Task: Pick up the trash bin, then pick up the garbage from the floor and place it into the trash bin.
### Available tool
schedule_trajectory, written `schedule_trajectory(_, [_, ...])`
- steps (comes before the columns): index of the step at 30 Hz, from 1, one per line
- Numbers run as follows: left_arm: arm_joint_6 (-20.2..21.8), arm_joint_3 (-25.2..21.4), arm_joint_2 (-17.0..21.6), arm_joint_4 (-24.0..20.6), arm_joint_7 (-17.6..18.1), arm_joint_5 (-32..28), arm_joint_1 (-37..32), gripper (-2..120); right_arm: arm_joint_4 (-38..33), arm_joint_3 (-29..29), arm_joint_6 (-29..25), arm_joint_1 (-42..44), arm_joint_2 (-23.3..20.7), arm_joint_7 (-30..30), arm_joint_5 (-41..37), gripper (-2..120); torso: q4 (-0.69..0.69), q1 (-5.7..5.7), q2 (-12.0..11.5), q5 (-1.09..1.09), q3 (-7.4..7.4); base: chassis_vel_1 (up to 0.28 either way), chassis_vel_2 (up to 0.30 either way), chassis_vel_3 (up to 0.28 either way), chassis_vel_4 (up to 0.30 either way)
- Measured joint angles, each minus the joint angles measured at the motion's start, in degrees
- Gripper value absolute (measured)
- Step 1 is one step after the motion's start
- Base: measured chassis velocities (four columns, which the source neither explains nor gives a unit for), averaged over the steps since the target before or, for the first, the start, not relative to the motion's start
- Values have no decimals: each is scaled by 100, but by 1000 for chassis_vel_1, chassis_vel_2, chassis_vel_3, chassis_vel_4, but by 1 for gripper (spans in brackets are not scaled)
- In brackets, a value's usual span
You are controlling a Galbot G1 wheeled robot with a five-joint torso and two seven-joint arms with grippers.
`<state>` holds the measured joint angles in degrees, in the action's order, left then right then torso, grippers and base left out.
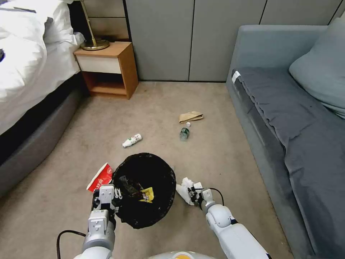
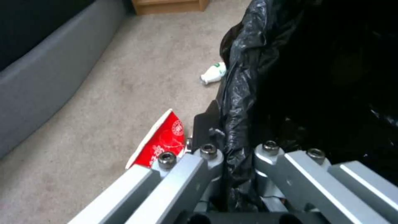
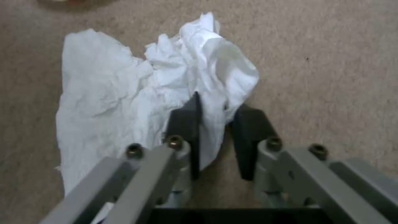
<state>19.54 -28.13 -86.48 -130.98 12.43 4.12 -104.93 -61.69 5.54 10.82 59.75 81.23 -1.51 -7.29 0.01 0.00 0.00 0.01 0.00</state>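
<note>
Left gripper [image 1: 115,196] pinches lined rim of trash bin [image 1: 143,189], bin held at floor's near middle; yellow wrapper [image 1: 148,194] already inside. Right gripper [image 3: 215,137] down on crumpled white paper [image 3: 136,93] just beside bin, fingers [image 3: 186,124] straddling one fold, apparently closing, grip not confirmed. Step in hand: collecting garbage. Next move calls for firm pinch, lift, carry over bin mouth. Red wrapper [image 1: 100,177], two bottles, brown bag [image 1: 190,116] left on floor.

Beige carpeted floor [image 1: 215,108]. At far left, bed [image 1: 21,72] with white bedding over dark grey base. Beside it, wooden nightstand [image 1: 107,68] carrying brass lamp base [image 1: 94,44]. Along right side, grey sofa [image 1: 287,108] with cushion [image 1: 323,68]. Behind, grey wall panels [image 1: 179,36].
</note>
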Motion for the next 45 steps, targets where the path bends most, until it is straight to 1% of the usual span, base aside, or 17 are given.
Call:
schedule_trajectory(1, [0, 0, 0, 0, 0, 0, 0, 1, 0, 0, 0, 0, 0, 0, 0, 14, 0, 0, 0, 0, 0, 0, 0, 0, 0])
schedule_trajectory(4, [-1, 0, 1, -8, -2, 5, 1, 1, 17, -5, -26, -16, -16, 1, 20, 1, -1, 0, 0, -3, 0, 0, 0, 0, 0])
schedule_trajectory(14, [-2, 7, -2, -9, -10, 16, 17, 1, -17, 20, -140, 4, -30, 10, 45, 0, -2, 0, 0, -2, 0, 0, 0, 0, 0])
schedule_trajectory(18, [-4, 4, 6, 14, -15, 7, 40, 1, -287, 122, -330, 103, -39, 26, 73, 0, -2, 0, 0, -2, 0, 0, 0, 0, 0])
schedule_trajectory(20, [-13, 4, 7, 33, -19, 2, 39, 1, -740, 195, -498, 245, -34, 46, 66, 0, -1, 0, 0, -1, 0, 0, 0, 0, 0])
schedule_trajectory(24, [-18, -6, 14, 35, -20, -9, 35, 1, -1116, 226, -633, 378, -58, 62, 69, 0, -1, 0, 0, -1, 0, 0, 0, 0, 0])
schedule_trajectory(27, [-19, -30, 27, 39, -22, -42, 46, 1, -2089, 332, -856, 756, -161, 52, 291, 0, -1, 0, 0, -1, 0, 0, 0, 0, 0])
schedule_trajectory(28, [-19, -30, 27, 39, -22, -42, 46, 1, -2089, 332, -856, 756, -161, 52, 291, 0, -1, 0, 0, -1, 0, 0, 0, 0, 0])
schedule_trajectory(30, [-19, -31, 29, 58, -25, -48, 51, 1, -3094, 396, -1033, 1088, -248, 49, 444, 0, -1, 0, 0, -1, 0, 0, 0, 0, 0])
schedule_trajectory(31, [-19, -31, 29, 58, -25, -48, 51, 1, -3094, 396, -1033, 1088, -248, 49, 444, 0, -1, 0, 0, -1, 0, 0, 0, 0, 0])
schedule_trajectory(33, [-19, -26, 29, 72, -25, -48, 54, 1, -3791, 437, -1236, 1266, -317, 23, 521, 0, -2, 0, 0, -1, -1, 0, 0, 0, 0])
schedule_trajectory(34, [-19, -26, 29, 72, -25, -48, 54, 1, -3791, 437, -1236, 1266, -317, 23, 521, 0, -2, 0, 0, -1, -1, 0, 0, 0, 0])
schedule_trajectory(36, [-19, -11, 26, 76, -25, -44, 59, 1, -4562, 481, -1581, 1411, -395, -179, 521, 0, -1, 0, 0, -2, -1, 0, 0, 0, 0])
schedule_trajectory(38, [-19, -7, 24, 76, -25, -43, 62, 1, -4757, 487, -1711, 1453, -421, -295, 493, 0, -1, 0, 0, -1, -1, 0, 0, 0, 0])
schedule_trajectory(41, [-20, 5, 19, 76, -25, -28, 62, 1, -5743, 500, -2406, 1633, -523, -1126, 253, 0, -1, -1, 0, -1, -1, 0, 0, 0, 0])
schedule_trajectory(42, [-20, 5, 19, 76, -25, -28, 62, 1, -5743, 500, -2406, 1633, -523, -1126, 253, 0, -1, -1, 0, -1, -1, 0, 0, 0, 0])
schedule_trajectory(45, [-25, 11, 10, 76, -25, -15, 54, 1, -6321, 421, -2616, 1832, -597, -1541, 66, 0, -1, -1, 0, -1, -1, 0, 0, 0, 0])
